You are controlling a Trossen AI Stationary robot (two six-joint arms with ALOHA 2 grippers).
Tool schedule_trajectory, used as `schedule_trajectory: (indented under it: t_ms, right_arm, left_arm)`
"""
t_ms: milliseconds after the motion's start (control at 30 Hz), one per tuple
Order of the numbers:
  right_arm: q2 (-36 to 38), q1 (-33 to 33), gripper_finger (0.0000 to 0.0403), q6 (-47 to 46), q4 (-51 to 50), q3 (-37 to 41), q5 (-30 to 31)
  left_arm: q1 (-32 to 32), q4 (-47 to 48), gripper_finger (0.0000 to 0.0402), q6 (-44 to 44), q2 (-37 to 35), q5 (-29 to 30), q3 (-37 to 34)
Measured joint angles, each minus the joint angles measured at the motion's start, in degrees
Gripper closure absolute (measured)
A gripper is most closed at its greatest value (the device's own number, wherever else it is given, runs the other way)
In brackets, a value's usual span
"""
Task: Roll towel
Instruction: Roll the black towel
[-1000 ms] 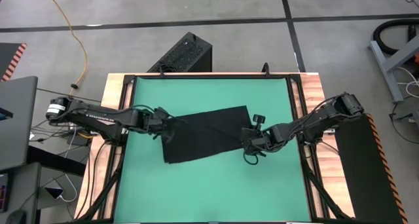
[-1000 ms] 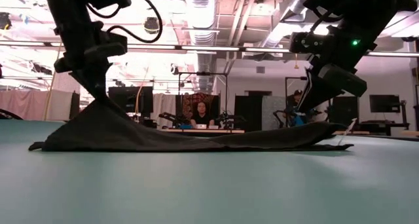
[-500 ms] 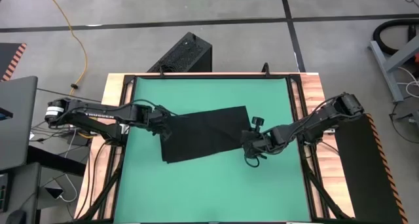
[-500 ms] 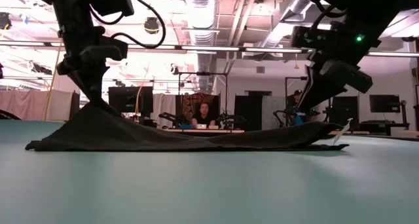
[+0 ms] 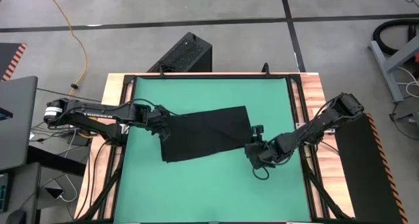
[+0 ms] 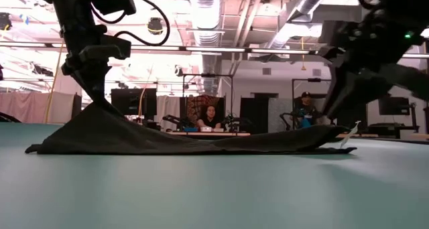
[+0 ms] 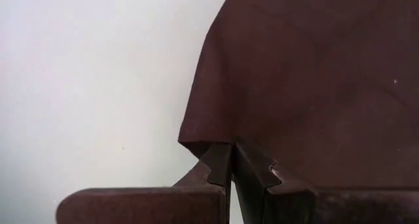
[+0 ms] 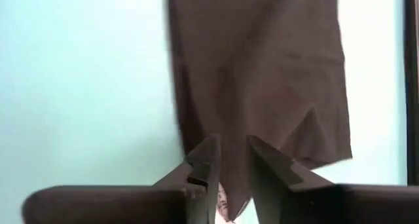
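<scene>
The black towel [image 5: 204,133] lies spread at a slant near the middle of the green mat [image 5: 209,191] on the counter, its left corner pinched and lifted into a peak by the clenched left claw [image 5: 162,121]. The right claw [image 5: 254,150] hovers just off the towel's right edge with its fingers parted, grasping nothing.

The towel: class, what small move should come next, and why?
Probably bring the right claw back onto the towel's near corner and close. It sits open, just off that edge, while the left claw pinches the opposite end lifted above the green mat.
</scene>
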State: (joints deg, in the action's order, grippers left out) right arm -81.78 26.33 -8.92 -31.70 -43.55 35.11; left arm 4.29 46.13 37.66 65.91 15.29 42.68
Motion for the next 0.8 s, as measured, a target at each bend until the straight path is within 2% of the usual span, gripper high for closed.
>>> schedule_trajectory:
  t_ms: [333, 433, 800]
  right_arm:
    - [-0.1, -2.2, 0.0179, 1.1, -2.8, 0.0, -0.5]
    - [-0.1, -3.3, 0.0174, 1.0, -2.9, 0.0, -0.7]
    - [-0.1, -3.2, 0.0199, 0.4, -0.9, 3.5, -1.7]
  left_arm:
    - [0.0, -0.1, 0.0401, -1.1, 0.0, 0.3, 0.0]
    - [0.0, -0.1, 0.0401, -1.1, 0.0, 0.3, 0.0]
    - [0.0, -0.2, 0.0401, -1.9, 0.0, 0.6, 0.0]
